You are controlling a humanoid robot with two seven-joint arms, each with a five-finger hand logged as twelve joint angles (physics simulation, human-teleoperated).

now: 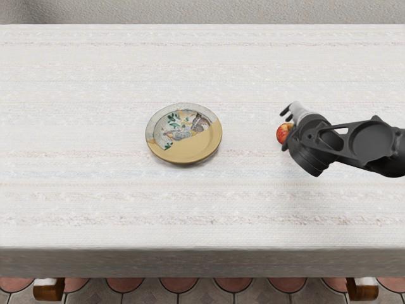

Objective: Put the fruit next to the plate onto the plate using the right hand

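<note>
A round plate (201,146) with a mustard rim and a painted centre lies on the table, a little left of the middle. To its right sits a small red and yellow fruit (283,132), half hidden by my right hand (292,126). That hand's arm comes in from the right edge. Its fingers curl around the fruit from the right side, and the fruit looks to be resting on the table surface. My left arm does not show.
The pale cloth-covered table (190,63) spans the whole view, with its front edge near the bottom. A bare stretch of table separates the fruit from the plate.
</note>
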